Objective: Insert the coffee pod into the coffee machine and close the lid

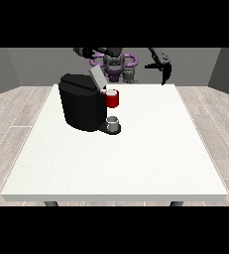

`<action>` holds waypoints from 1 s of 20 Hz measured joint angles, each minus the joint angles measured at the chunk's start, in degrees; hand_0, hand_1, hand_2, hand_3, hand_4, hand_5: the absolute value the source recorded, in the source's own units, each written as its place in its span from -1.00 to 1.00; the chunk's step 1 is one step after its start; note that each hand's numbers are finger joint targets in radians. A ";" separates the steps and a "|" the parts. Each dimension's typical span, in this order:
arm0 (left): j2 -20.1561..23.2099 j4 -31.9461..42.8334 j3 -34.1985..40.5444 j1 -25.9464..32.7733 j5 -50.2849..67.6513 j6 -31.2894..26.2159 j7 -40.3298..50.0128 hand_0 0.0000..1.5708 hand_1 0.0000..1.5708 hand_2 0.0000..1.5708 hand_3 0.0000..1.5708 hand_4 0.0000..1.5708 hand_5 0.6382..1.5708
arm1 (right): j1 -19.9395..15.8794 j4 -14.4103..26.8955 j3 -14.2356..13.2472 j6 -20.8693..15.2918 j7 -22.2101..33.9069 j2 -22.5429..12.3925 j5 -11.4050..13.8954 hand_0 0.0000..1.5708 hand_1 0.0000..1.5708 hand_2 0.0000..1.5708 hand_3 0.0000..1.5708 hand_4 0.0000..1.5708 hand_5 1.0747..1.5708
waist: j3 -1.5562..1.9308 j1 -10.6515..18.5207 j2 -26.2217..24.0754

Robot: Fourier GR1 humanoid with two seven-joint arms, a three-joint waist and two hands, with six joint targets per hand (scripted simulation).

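Hand at the view's right (161, 69) raised, grip unclear; coffee machine (81, 101) lid open.

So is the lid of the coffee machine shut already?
No, the grey lid is tilted up and open above the black coffee machine, with the red part showing just beside it.

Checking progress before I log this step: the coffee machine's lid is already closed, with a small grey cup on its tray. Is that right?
Not quite. The front view shows the coffee machine with its lid open, tilted upward. The small grey cup does stand on its tray.
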 measured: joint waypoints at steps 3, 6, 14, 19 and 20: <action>0.54 -2.41 -0.75 1.28 0.27 -0.62 -1.14 -1.00 -1.00 -1.00 -1.00 -0.53 1.00 | -2.95 2.88 -1.13 -1.46 -0.61 0.10 0.48 -1.00 -1.00 -1.00 -1.00 -0.55 1.00 | 0.01 1.10 1.96; 0.33 -4.78 -1.45 2.00 0.55 -0.05 -0.49 -1.00 -1.00 -1.00 -1.00 -0.52 1.00 | -5.89 5.55 -3.44 -1.49 -0.60 -0.29 -0.31 -1.00 -1.00 -1.00 -1.00 -0.50 1.00 | 0.00 1.55 3.29; 0.57 -5.63 -1.24 2.30 1.96 0.77 -2.37 -1.00 -1.00 -1.00 -1.00 -0.55 1.00 | -11.47 12.70 -9.62 -0.16 -3.22 -2.82 -2.59 -1.00 -1.00 -1.00 -1.00 -0.46 1.00 | 0.01 1.24 6.90; 1.47 -5.77 -1.51 1.78 2.04 0.85 -3.04 -1.00 -1.00 -1.00 -1.00 -0.54 1.00 | -15.19 17.67 -11.62 -0.34 -5.28 -3.51 -2.85 -1.00 -1.00 -1.00 -1.00 -0.46 1.00 | -0.10 1.80 8.45; 1.38 -6.08 -1.72 1.09 2.07 1.08 -2.62 -1.00 -1.00 -1.00 -1.00 -0.53 1.00 | -15.82 18.19 -11.98 -0.36 -5.76 -3.60 -3.03 -1.00 -1.00 -1.00 -1.00 -0.44 1.00 | -0.20 1.84 8.68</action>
